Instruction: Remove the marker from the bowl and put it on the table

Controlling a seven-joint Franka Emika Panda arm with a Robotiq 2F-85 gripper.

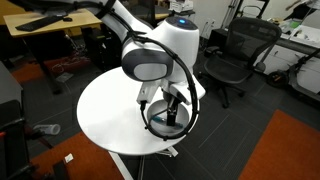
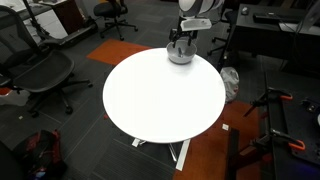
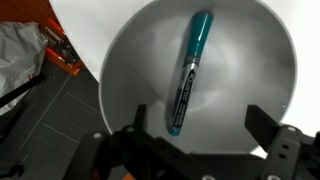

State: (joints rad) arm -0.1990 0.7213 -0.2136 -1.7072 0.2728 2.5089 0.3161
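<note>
Inside one bowl (image 3: 255, 60) lies one marker (image 3: 191, 70), one claw (image 3: 198, 122) above, jaws apart.

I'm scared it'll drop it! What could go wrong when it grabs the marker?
The marker lies inside the smooth, curved bowl, so it might roll away from the open pincer. The bowl sits close to the edge of the table, so a hard nudge could push it off.

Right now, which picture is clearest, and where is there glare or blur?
Wrist view: the marker is fairly sharp, the bowl shows a soft sheen, the dark jaws are blurred. In an exterior view the white table looks washed out; both exterior views are coarse.
</note>
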